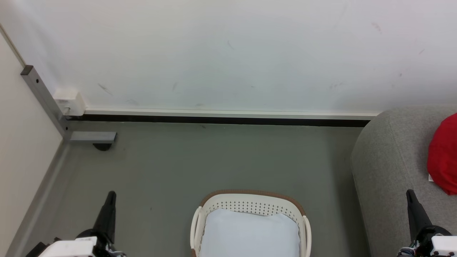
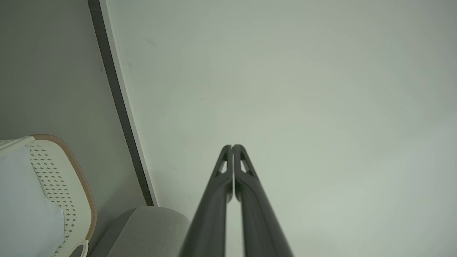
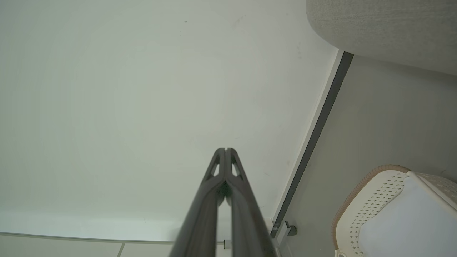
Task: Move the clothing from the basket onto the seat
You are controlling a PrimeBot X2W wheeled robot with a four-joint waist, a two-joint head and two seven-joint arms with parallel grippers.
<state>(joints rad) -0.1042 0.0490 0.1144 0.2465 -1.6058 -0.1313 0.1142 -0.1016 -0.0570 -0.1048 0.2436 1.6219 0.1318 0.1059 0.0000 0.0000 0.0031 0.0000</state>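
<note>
On the seat (image 1: pixel 389 160), red clothing (image 1: pixel 444 153), near right end effector (image 1: pixel 410 194), apart

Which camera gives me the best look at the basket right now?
Head view: the basket is seen from above, with both side walls, the far rim and the pad inside, though its near end is cut off. Left wrist view catches one end at lower left; right wrist view, a corner at lower right.
</note>
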